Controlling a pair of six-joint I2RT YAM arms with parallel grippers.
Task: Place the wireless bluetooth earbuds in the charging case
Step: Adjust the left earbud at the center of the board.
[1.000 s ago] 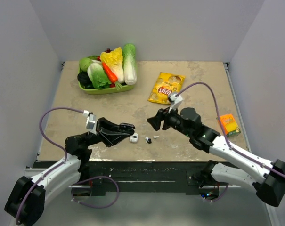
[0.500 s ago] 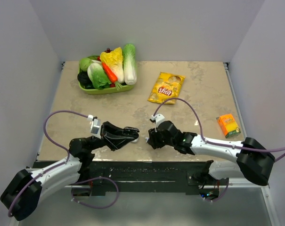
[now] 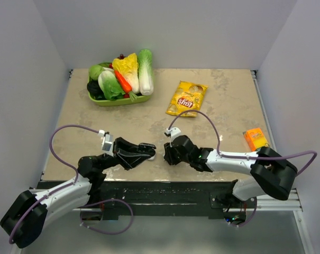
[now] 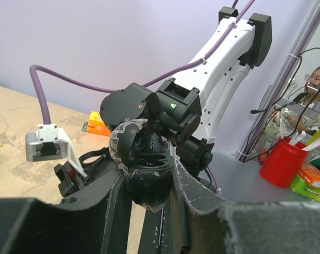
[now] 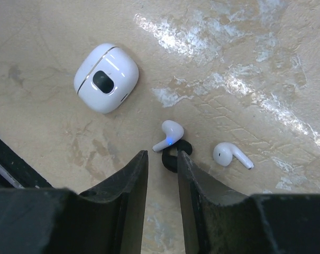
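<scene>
The right claw (image 5: pixel 162 156) stands only narrowly apart low in the right wrist view, with bare table (image 5: pixel 265 58) showing between its fingers. A dark rounded bud (image 5: pixel 173 160) sits right at the tips; whether it is pinched I cannot tell. A white earbud (image 5: pixel 168 135) touches it just above, and a second white earbud (image 5: pixel 231 154) lies further right. The charging case (image 5: pixel 106 78), lid down, lies at upper left. The left claw (image 3: pixel 148 151) is closed on something dark, just beside the case.
</scene>
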